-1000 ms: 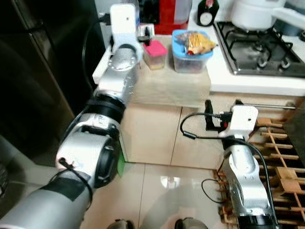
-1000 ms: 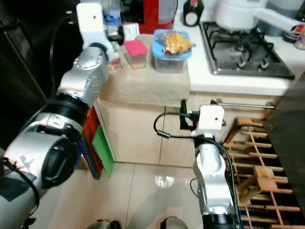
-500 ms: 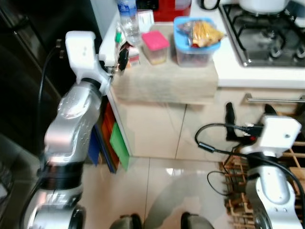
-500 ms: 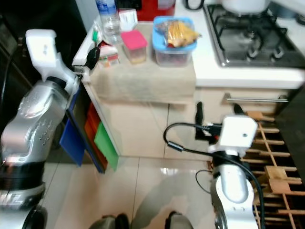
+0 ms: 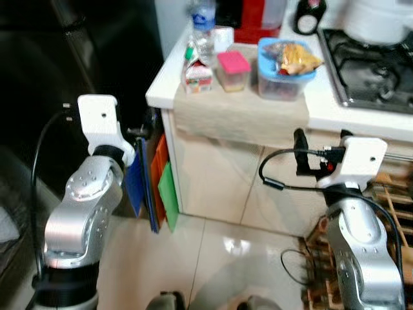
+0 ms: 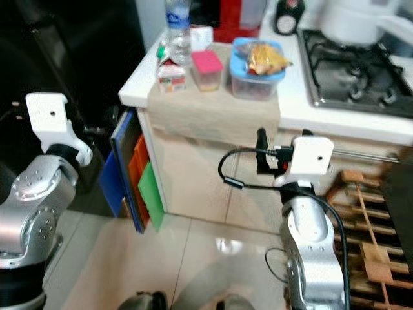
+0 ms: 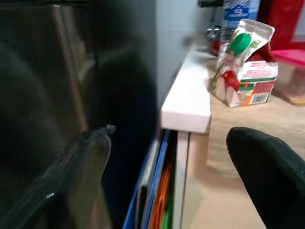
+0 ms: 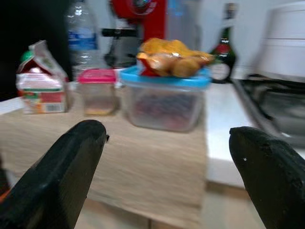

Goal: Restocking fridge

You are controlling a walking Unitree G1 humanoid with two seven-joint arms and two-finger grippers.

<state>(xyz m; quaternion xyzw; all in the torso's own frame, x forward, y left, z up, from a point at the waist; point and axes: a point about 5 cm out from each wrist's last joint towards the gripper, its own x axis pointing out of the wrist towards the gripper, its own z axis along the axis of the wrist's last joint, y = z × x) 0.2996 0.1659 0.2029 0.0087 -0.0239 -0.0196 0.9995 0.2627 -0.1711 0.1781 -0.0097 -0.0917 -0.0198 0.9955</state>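
pink-lidded tub (image 8: 96, 90) on counter ahead of right gripper (image 8: 167, 157), fingers spread wide

front strip of beige mat (image 6: 213, 113): left bare, open to approach | behind it: carton (image 6: 171, 76), pink-lidded tub (image 6: 208, 69), blue-lidded box (image 6: 258, 68) ranged in a row | left side: narrowed by dark fridge (image 5: 84, 58); gap taken up by upright boards (image 6: 132, 171)

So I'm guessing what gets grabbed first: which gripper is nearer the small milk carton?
Left. The left gripper hangs beside the counter's end, just below the milk carton. The right gripper is in front of the counter, further along, facing the blue-lidded container.
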